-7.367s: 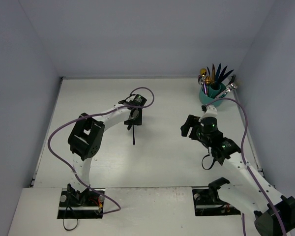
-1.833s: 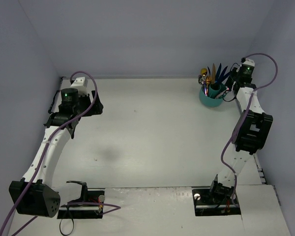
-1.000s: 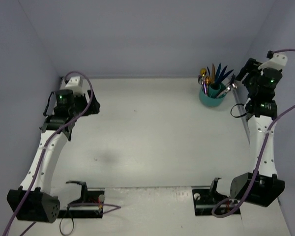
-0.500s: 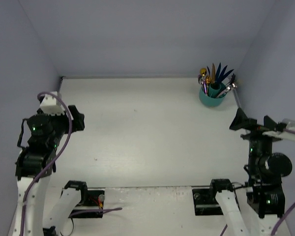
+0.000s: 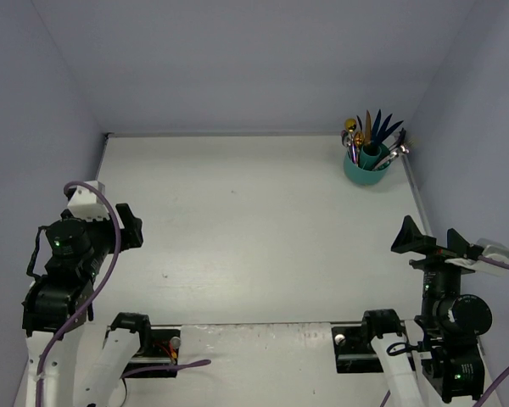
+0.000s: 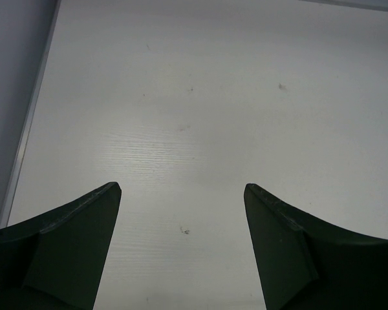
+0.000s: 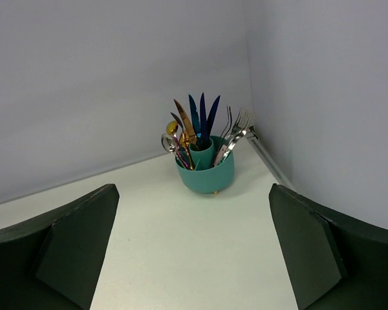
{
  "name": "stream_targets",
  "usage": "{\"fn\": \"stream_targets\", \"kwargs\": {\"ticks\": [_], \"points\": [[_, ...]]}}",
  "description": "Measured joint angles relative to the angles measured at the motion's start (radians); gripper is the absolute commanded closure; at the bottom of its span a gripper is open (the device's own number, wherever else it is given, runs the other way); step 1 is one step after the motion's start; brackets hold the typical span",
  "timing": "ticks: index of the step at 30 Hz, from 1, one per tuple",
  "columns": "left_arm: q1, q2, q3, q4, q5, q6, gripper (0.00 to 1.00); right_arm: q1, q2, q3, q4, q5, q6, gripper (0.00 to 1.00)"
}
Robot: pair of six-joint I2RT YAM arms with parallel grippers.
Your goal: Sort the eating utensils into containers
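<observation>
White tabletop (image 5: 263, 220) enclosed by pale lilac walls (image 5: 237, 59) forms the work area. The teal caddy (image 7: 205, 171) stands in the far right corner, near both walls. The eating utensils (image 7: 200, 123) stand upright in it, handles down: dark blue blades at the back, silver forks to the right, and gold and copper pieces to the left. Which inner compartment each group occupies cannot be resolved. No utensil shows on the table outside the caddy. The left gripper (image 6: 181, 188) hangs over bare surface at the near left, jaws spread wide, nothing between them. The right gripper (image 7: 193, 187) sits at the near right, facing the caddy from well apart, jaws fully spread and likewise holding nothing. Judgement: the sorting step appears complete and the cycle is at its parking stage. The next move calls for no grasp, only confirmation that each utensil type shares one compartment, followed by settling both arms at their bases.
</observation>
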Motion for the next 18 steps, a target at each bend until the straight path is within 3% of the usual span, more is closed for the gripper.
{"fn": "stream_targets", "kwargs": {"ticks": [18], "points": [[0.0, 0.0, -0.027, -0.004, 0.003, -0.012, 0.26, 0.018, -0.027, -0.008, -0.003, 0.018, 0.0, 0.0]]}}
